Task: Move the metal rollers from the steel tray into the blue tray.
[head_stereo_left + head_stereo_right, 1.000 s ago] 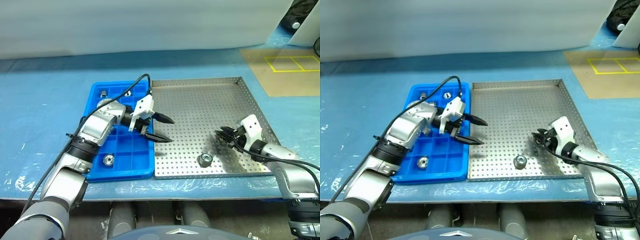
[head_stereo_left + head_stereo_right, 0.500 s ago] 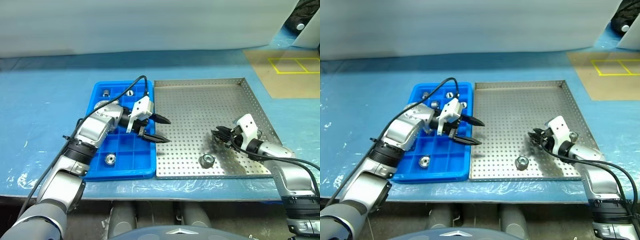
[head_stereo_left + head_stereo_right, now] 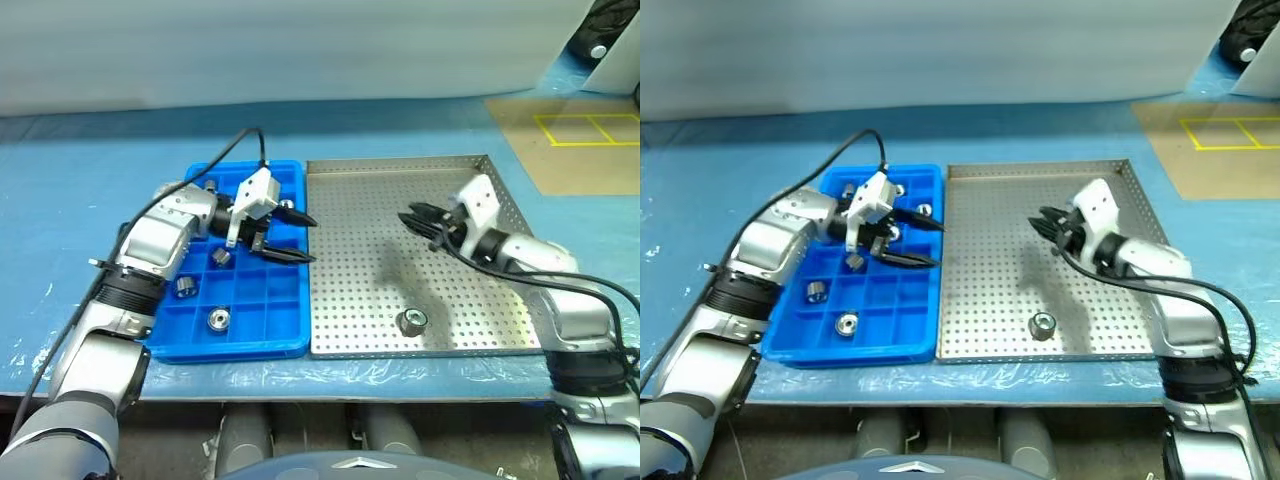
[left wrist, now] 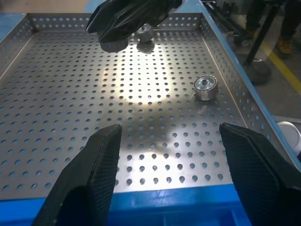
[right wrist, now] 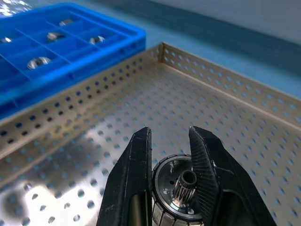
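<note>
So we've just lifted the right gripper [image 3: 412, 219] off the steel tray [image 3: 380, 195], clamped on a roller [image 5: 181, 195], heading for the blue tray [image 3: 270, 335]. Left gripper [image 3: 292, 238] backed over that tray, jaws apart, empty. Two rollers [image 3: 411, 321] left below us.
</note>
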`<state>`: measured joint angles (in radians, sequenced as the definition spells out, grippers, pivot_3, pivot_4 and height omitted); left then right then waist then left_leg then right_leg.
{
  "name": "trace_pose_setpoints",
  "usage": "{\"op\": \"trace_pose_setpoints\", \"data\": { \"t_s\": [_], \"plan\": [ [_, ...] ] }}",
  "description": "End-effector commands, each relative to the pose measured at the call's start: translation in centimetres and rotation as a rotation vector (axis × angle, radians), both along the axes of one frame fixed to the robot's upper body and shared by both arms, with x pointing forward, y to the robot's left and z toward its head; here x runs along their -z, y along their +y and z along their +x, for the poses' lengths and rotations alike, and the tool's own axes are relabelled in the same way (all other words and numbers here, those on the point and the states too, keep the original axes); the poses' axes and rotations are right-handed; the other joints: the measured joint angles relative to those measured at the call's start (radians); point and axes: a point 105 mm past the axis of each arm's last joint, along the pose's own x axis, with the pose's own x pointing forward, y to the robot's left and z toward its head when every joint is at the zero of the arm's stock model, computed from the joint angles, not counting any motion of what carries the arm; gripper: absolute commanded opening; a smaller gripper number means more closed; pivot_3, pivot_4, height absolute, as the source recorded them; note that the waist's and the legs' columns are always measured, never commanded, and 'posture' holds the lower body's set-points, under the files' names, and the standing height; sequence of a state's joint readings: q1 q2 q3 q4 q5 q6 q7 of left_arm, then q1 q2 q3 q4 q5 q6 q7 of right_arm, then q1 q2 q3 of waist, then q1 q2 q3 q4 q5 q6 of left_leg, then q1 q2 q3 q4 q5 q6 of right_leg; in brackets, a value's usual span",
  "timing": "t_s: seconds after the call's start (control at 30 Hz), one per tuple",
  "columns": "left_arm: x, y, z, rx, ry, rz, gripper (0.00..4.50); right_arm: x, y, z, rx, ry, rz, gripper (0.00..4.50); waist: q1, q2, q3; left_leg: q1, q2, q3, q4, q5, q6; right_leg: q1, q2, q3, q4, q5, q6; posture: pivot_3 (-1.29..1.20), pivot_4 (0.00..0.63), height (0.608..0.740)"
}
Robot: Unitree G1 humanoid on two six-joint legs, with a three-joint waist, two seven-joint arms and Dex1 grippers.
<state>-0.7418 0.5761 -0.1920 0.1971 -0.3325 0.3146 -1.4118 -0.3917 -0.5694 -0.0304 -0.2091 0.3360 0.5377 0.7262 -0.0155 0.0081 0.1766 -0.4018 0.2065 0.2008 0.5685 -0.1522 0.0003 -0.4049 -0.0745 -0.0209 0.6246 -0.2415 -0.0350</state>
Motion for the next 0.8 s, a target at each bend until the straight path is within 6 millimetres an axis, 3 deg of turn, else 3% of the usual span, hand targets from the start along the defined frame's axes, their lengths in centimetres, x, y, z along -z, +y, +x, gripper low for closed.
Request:
{"op": "trace_pose_setpoints", "data": {
  "t_s": [0.03,0.2,0.33,0.47,0.63,0.8],
  "plan": [
    [-1.1,1.8,0.1,-0.052,-0.047,-0.003,3.51,-1.4,3.8,-0.4,-0.162,-0.042,-0.003,0.76,0.005,0.000,0.000,0.000,0.000,0.000,-0.001,0.000,-0.001,0.000,0.000,0.000,0.000,0.000,0.000,-0.19,0.150,0.740],
    [-1.3,4.2,-0.2,-0.149,-0.073,0.010,3.51,-1.4,7.2,0.4,-0.295,-0.037,-0.001,0.76,0.031,0.000,0.000,-0.002,0.000,-0.001,-0.003,0.001,-0.001,-0.002,-0.001,-0.001,-0.001,0.000,0.000,-0.08,0.150,0.740],
    [-1.6,7.5,-0.7,-0.305,-0.093,0.031,3.51,-1.1,10.1,1.0,-0.420,-0.029,0.004,0.76,0.046,-0.001,0.000,-0.003,0.000,-0.002,-0.004,0.001,-0.002,-0.003,0.000,-0.002,0.000,0.000,0.000,0.04,0.150,0.740],
    [-1.7,9.2,-1.6,-0.403,-0.096,0.032,3.51,-0.3,11.4,2.1,-0.457,-0.018,-0.004,0.76,0.077,-0.001,0.001,-0.003,0.001,-0.005,-0.005,0.002,-0.003,-0.003,-0.001,-0.003,0.000,-0.001,-0.001,0.12,0.150,0.740],
    [-1.2,9.9,-3.2,-0.458,-0.072,0.036,3.51,0.4,12.3,2.0,-0.527,0.014,-0.004,0.76,0.115,-0.001,0.001,-0.003,0.001,-0.005,-0.005,0.003,-0.005,-0.003,-0.001,-0.004,-0.001,-0.001,-0.001,0.18,0.150,0.740],
    [-0.7,9.9,-3.7,-0.475,-0.064,0.053,3.51,1.9,12.8,0.2,-0.606,0.076,-0.012,0.76,0.138,-0.002,0.001,-0.003,0.001,-0.006,-0.005,0.003,-0.005,-0.003,-0.001,-0.004,0.000,-0.001,-0.001,0.19,0.150,0.740]
  ]
}}
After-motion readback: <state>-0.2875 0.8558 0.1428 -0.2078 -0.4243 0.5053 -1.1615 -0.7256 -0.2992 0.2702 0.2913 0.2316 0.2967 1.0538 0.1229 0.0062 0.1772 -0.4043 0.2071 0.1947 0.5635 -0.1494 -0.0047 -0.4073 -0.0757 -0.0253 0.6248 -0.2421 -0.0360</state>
